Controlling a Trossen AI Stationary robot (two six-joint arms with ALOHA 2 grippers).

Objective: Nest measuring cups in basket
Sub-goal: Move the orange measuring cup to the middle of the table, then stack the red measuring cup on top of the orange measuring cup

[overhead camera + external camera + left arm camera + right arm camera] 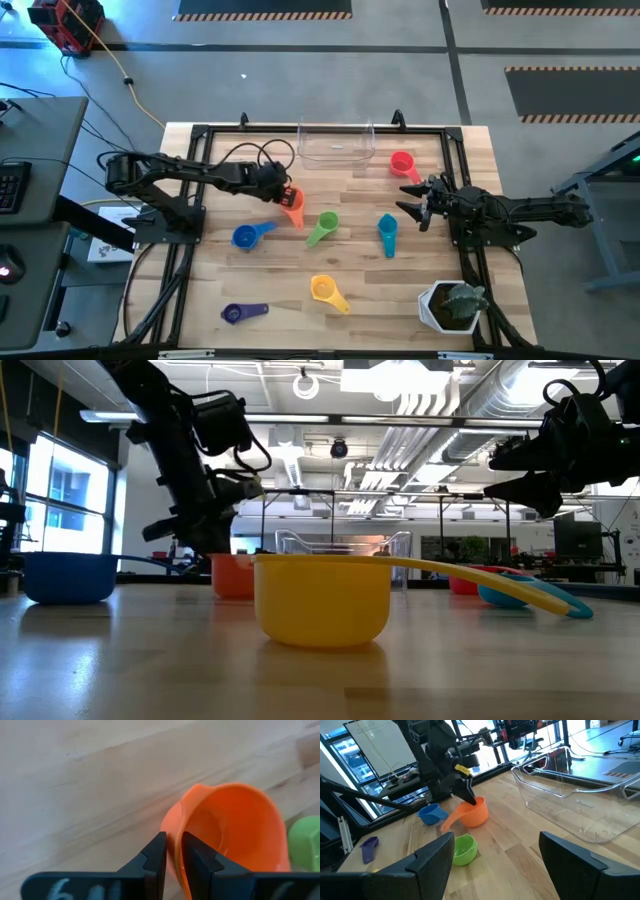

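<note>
At the rim of the orange cup [235,835], the left gripper [172,851] has its two fingers nearly together, one on each side of the cup's thin wall; whether they are pinching the rim or only flanking it cannot be told. That cup sits on the wooden table [280,270] left of centre, a little in front of the clear basket [336,145], its handle pointing toward the table's front edge. Just beside it lies the green cup [323,228], and the blue cup [250,234] lies to its other side, nearer the left arm's base. Farther toward the front edge lie the yellow cup [327,291] and the purple cup [242,313].

On the other side of the table, the right gripper [420,203] hovers above the boards with its fingers spread wide and nothing between them. The red cup [403,164] lies close by it, toward the back, just beside the basket's right end, and the teal cup [387,233] lies near it toward the front. The basket stands at the back edge, near the middle, with no cup inside it. A white plant pot [445,308] stands at the front right corner.
</note>
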